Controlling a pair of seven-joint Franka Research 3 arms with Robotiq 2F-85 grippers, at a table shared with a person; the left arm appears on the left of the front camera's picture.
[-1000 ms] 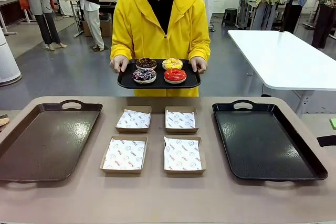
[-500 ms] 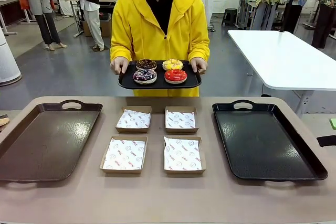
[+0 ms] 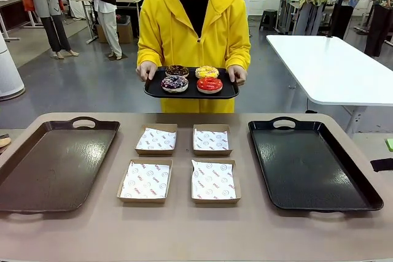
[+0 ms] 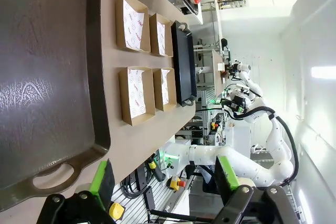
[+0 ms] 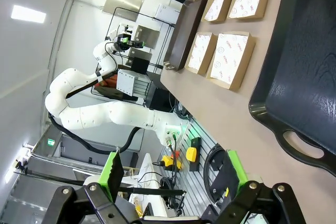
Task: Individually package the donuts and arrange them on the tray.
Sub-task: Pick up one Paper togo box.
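The red donut has a glossy glaze. Cardboard boxes hold paper liners; the black tray shines on the matt table.

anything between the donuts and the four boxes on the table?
Nothing visible. The donuts sit on the small tray the person holds past the table's far edge; the boxes lie open in front of it. The left pincer and right pincer, both open, hang back off the near side.
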